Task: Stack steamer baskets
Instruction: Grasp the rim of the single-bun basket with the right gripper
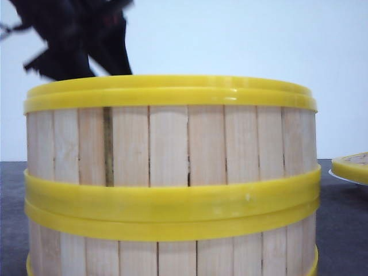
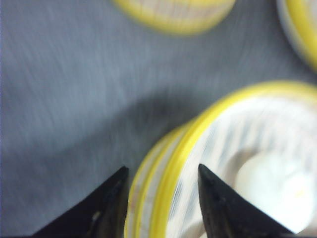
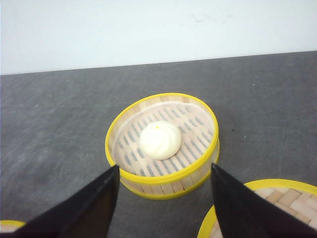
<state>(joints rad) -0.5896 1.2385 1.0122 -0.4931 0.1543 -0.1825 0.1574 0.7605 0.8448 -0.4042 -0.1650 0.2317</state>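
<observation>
Two steamer baskets are stacked right in front of the front camera: the upper steamer basket sits on the lower steamer basket, their yellow rims meeting in a thick band. Behind the stack and above its far-left rim hangs the blurred black left arm. To the right of the stack, at the edge of that view, another yellow-rimmed piece rests on a white plate.

In the left wrist view, which is blurred, the left gripper hangs with its fingers spread, and the rim of the stack's upper basket passes between them; I cannot tell whether either finger touches it. Something pale and round lies inside that basket.

The right gripper is wide open above the dark grey bench. A single steamer basket holding a white bun stands on the bench just beyond and between its fingers, untouched. Beside that basket, a woven bamboo lid with a yellow rim lies near the gripper's finger.
</observation>
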